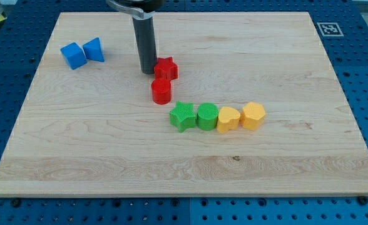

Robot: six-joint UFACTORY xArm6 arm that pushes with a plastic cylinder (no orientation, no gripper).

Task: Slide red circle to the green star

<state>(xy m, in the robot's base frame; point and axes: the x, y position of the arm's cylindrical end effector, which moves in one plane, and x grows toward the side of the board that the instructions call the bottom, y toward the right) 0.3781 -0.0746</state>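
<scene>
Board (pixel 109 156): we see a light wood board, and all the blocks sit on it.
Blue blocks: 2 of them sit near the view's top left. We see a blue cube (pixel 73 55) and a blue block (pixel 94 49) just beside it, touching. The shape of the second one is a triangle.
My tip (pixel 148 71): the dark rod comes down from the view's top. Its end sits just to the left of the red star. We think they touch, but we cannot be sure.
Jaws: our arm has no jaws, only the rod, so nothing is held.
Red star (pixel 166 68): it sits right above the red circle and they look like they touch.
Red circle (pixel 161 90): it is near the green star, up and to the left of it. A small gap is between them.
Row: 4 blocks sit side by side. We see the green star (pixel 183 115), then a green circle (pixel 207 116), then a yellow heart (pixel 228 118), then a yellow hexagon (pixel 253 115).
</scene>
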